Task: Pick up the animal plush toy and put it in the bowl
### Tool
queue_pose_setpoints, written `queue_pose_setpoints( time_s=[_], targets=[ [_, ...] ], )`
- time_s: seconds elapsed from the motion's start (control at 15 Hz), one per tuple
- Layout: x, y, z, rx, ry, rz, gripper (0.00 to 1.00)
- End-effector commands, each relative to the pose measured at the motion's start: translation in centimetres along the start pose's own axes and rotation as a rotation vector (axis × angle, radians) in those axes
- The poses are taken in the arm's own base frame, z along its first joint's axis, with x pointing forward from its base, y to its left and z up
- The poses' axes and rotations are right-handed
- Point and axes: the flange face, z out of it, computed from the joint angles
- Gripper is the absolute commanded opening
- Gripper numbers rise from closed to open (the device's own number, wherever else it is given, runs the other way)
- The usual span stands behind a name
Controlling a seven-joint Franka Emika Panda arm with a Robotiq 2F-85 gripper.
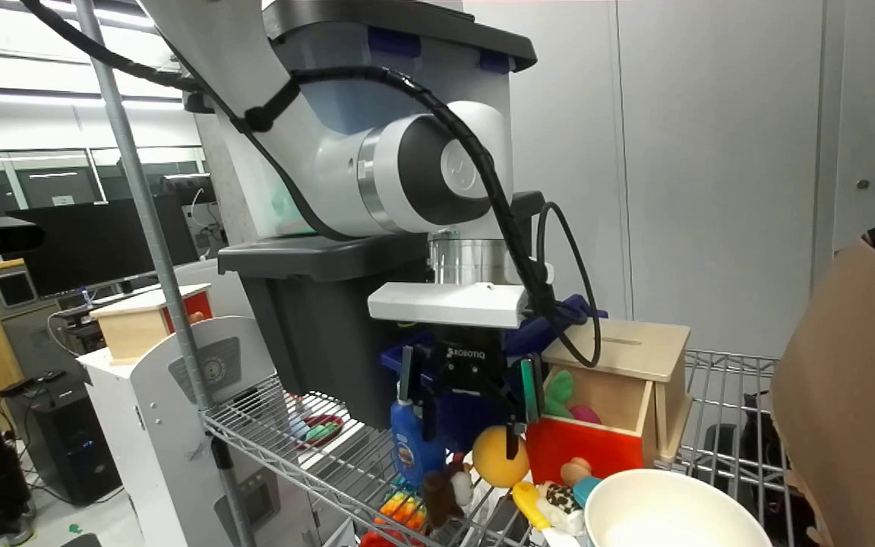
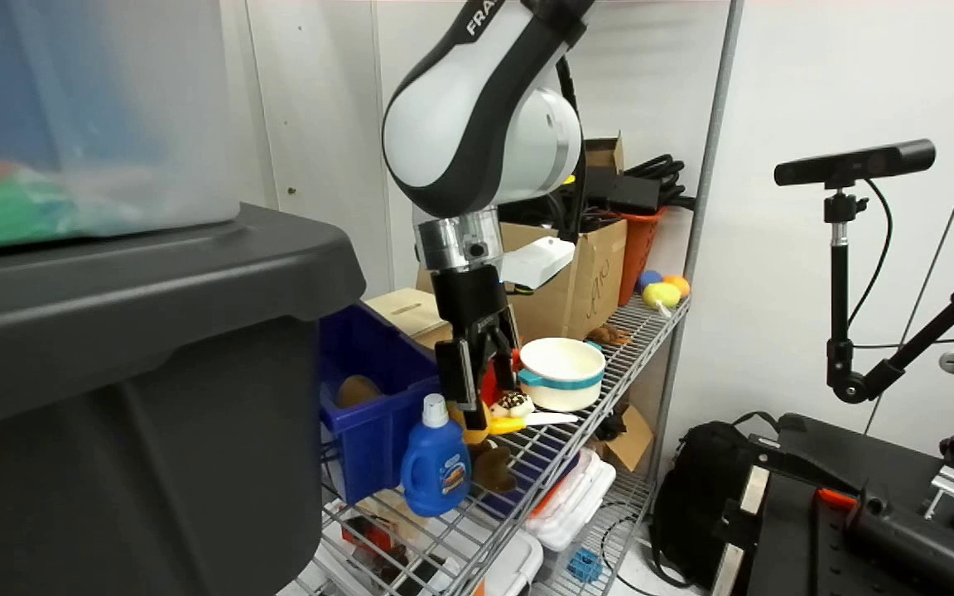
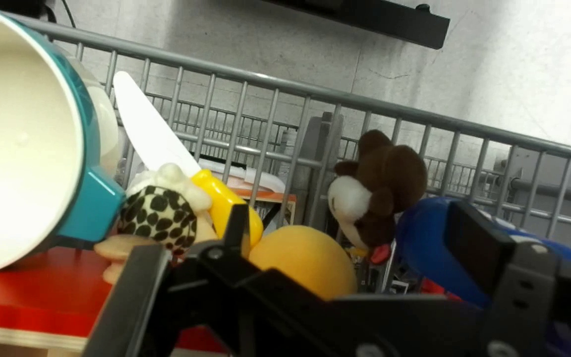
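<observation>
In the wrist view, the gripper (image 3: 350, 223) is hanging, fingers spread, holding nothing. Beyond, the orange ball (image 3: 310, 260) at lower centre and the blue bottle (image 3: 427, 243) at lower right are crowding the plush toy (image 3: 377, 193); a descending finger could be catching either. The plush toy is lying right of centre near the edge of the wire shelf (image 3: 275, 82), so a nudge could be sending it over. The bowl (image 3: 23, 139) is standing at left.

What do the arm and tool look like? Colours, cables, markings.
Rounded white arm with black trim; in an exterior view, white letters read FRA as far as they show. A thick black cable runs along the arm. Above the black, two-fingered tool are a silver collar and a flat white housing. The tool carries a white ROBOTIQ logo.
</observation>
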Motion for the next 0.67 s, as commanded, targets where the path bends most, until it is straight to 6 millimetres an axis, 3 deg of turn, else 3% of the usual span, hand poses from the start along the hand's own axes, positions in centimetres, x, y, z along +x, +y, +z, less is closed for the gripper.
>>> queue_pose_setpoints(
  time_s=[0.0,0.6],
  targets=[
    [-0.1,-2.5,0.5,0.017,-0.018,-0.011,1.0],
    [-0.1,-4.7,1.3,0.028,-0.032,-0.036,1.0]
  ],
)
